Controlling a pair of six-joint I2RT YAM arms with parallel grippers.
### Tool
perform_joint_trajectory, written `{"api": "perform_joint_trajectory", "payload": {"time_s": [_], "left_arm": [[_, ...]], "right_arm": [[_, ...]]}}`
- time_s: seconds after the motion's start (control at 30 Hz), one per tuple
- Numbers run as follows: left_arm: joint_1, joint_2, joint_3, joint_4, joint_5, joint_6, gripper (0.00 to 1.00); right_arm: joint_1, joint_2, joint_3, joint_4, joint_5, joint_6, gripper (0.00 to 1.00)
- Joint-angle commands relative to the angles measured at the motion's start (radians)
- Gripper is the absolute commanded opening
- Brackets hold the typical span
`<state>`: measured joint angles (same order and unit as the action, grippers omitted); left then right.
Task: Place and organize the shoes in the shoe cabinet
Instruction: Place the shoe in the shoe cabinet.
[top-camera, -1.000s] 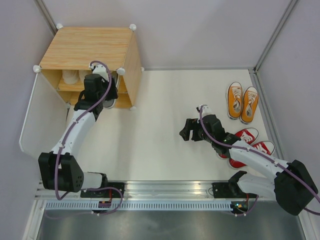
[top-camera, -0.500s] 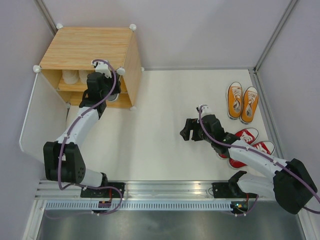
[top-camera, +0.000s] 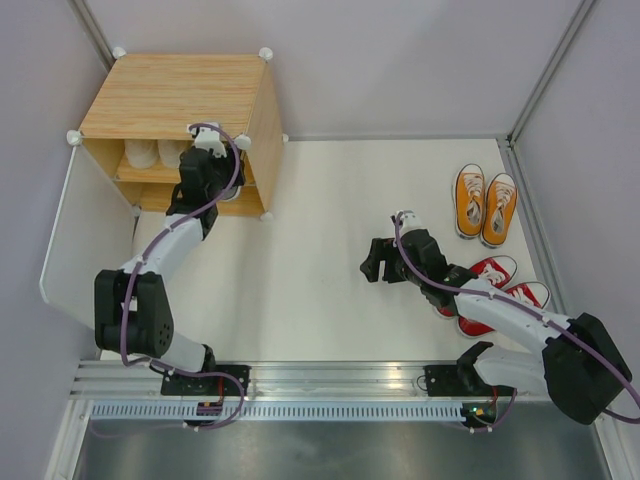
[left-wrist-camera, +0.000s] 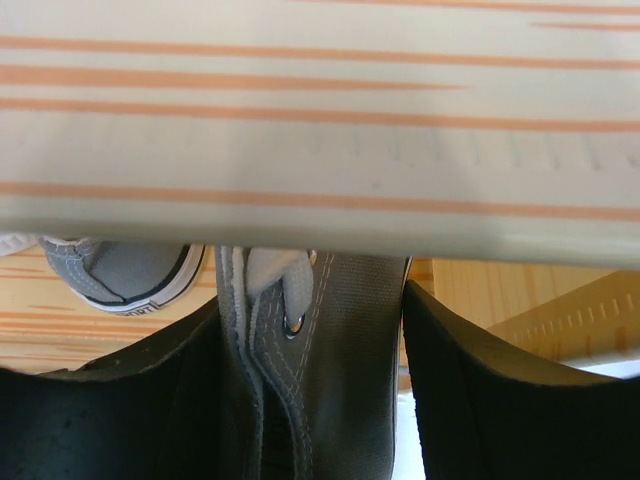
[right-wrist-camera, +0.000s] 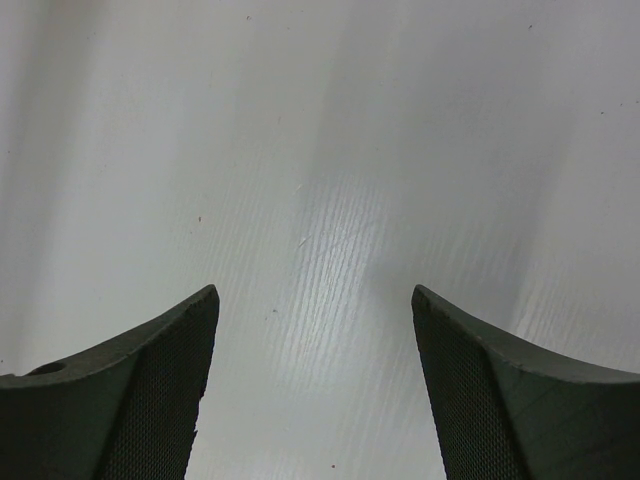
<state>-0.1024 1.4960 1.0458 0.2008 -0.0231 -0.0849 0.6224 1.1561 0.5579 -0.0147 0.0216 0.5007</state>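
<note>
The light-wood shoe cabinet (top-camera: 170, 95) stands at the far left with its white door (top-camera: 80, 230) swung open. My left gripper (top-camera: 208, 170) reaches into the cabinet's front and is shut on a grey shoe (left-wrist-camera: 340, 340), held just under the top board's edge. The other grey shoe (left-wrist-camera: 125, 272) lies on the middle shelf to its left. Cream shoes (top-camera: 142, 153) sit on the middle shelf. The orange pair (top-camera: 485, 205) and the red pair (top-camera: 495, 290) rest on the table at the right. My right gripper (top-camera: 375, 262) is open and empty over bare table (right-wrist-camera: 315, 330).
The right arm's forearm lies over part of the red pair. Grey walls enclose the white table (top-camera: 330, 200) on the left, back and right. A metal rail (top-camera: 330, 380) runs along the near edge.
My left gripper has moved farther into the cabinet with the grey shoe, and its arm has stretched forward. The right arm has not moved.
</note>
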Motion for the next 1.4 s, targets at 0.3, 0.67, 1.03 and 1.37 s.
{"api": "perform_joint_trajectory", "payload": {"time_s": [0.3,0.67,1.03,1.37], "left_arm": [[0.003,0.070,0.002,0.140,-0.127,-0.099,0.74],[0.003,0.044,-0.026,0.123,-0.133,-0.130,0.90],[0.003,-0.103,-0.108,0.190,-0.067,-0.199,0.92],[0.003,-0.177,-0.148,0.255,-0.032,-0.184,0.93]], "right_arm": [[-0.003,0.017,0.036,0.030,0.017,-0.013,0.82],[-0.003,0.017,0.034,0.030,0.021,-0.014,0.81],[-0.003,0.002,0.028,0.030,0.017,-0.016,0.81],[-0.003,-0.006,0.027,0.032,0.020,-0.014,0.81]]}}
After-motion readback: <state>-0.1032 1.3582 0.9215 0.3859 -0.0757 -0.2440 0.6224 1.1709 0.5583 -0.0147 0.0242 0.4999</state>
